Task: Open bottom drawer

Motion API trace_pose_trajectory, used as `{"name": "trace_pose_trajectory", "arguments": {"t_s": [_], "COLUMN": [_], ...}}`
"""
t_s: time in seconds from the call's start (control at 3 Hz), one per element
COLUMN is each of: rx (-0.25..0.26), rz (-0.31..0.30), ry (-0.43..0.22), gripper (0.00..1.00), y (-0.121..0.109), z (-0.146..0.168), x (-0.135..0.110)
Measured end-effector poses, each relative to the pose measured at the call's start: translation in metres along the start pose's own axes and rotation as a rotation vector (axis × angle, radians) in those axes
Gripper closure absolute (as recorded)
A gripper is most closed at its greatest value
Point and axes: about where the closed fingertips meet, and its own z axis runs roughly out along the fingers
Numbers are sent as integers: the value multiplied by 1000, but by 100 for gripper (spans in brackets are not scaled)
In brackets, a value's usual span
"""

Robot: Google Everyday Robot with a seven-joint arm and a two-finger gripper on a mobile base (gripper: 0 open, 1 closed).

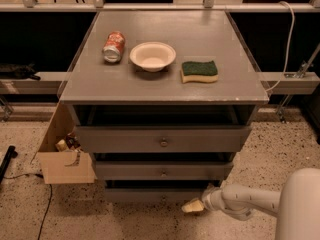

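Grey bottom drawer (150, 194): where is it? (Observer 1)

Observer 2: It is the lowest of three fronts under the bench (165, 86), just above the floor and tucked back beneath the middle drawer (163, 171). It looks shut.

Observer 1: Where is the tool?

Observer 2: The cream-tipped tool (192, 206) is low, just before the right end of that front. Whether they touch is unclear, and whether the tool is apart or together cannot be told.

Observer 1: What relation governs the next move?

Observer 2: The front's centre lies toward view-left of the tool and slightly higher. Its knob is not made out. The long axis runs side to side and the face points toward the camera, so the pull would likely run that way.
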Motion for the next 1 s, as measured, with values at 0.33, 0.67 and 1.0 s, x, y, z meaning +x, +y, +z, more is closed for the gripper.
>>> {"name": "trace_pose_trajectory", "arguments": {"t_s": [0.33, 0.67, 1.0], "rx": [-27, -27, -30], "rz": [14, 14, 1], "ry": [61, 61, 69], "gripper": [0, 0, 0], "y": [9, 9, 14], "z": [22, 22, 23], "x": [33, 33, 31]}}
